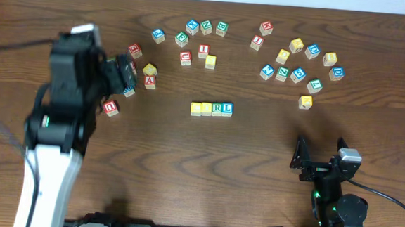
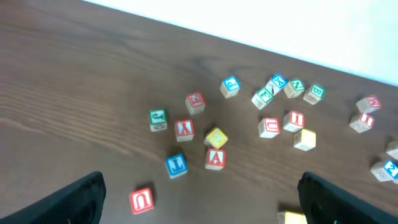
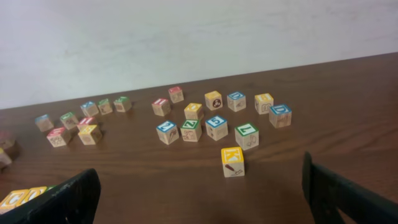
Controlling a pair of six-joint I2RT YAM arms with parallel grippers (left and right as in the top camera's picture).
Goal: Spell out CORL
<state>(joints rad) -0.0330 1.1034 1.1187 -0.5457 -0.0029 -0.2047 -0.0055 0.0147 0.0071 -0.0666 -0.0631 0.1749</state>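
The CORL cubes (image 1: 212, 108) are lined up at centre frame; left gripper (image 2: 200, 193) and right gripper (image 1: 320, 154) are held wide, empty.

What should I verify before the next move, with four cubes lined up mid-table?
1. The row of four cubes is straight, sides touching: ok.
2. The R cube then the L cube close the row: ok.
3. The yellow-topped cubes read C, O: ok.
4. The left gripper is open and empty: ok.
5. The right gripper is open, empty, apart from the row: ok.
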